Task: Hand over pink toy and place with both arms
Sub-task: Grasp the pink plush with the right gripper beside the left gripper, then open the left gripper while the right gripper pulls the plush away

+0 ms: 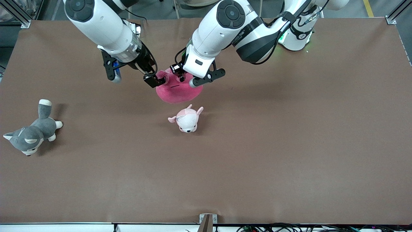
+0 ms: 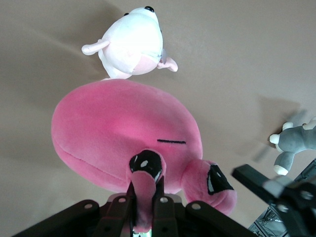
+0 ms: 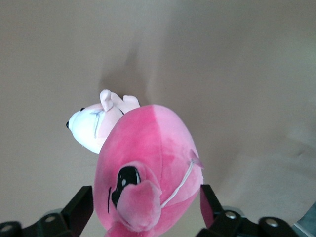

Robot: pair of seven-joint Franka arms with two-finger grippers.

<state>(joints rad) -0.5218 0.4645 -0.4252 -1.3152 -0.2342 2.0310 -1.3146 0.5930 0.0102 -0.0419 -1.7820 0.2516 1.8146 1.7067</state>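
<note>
The pink toy (image 1: 178,91) hangs in the air over the middle of the table, high above the brown cloth. My left gripper (image 1: 182,75) is shut on a pale pink flap at its top; in the left wrist view the gripper (image 2: 146,190) pinches that flap beside a black eye of the toy (image 2: 123,128). My right gripper (image 1: 154,80) stands open around the same top end. In the right wrist view its fingers (image 3: 81,207) flank the toy (image 3: 148,148) with a gap on each side, the right gripper (image 3: 145,207) still wide open.
A small pale pink-and-white plush (image 1: 186,120) lies on the table just nearer the front camera than the hanging toy. A grey-and-white plush (image 1: 30,133) lies toward the right arm's end. The brown cloth (image 1: 289,145) covers the whole table.
</note>
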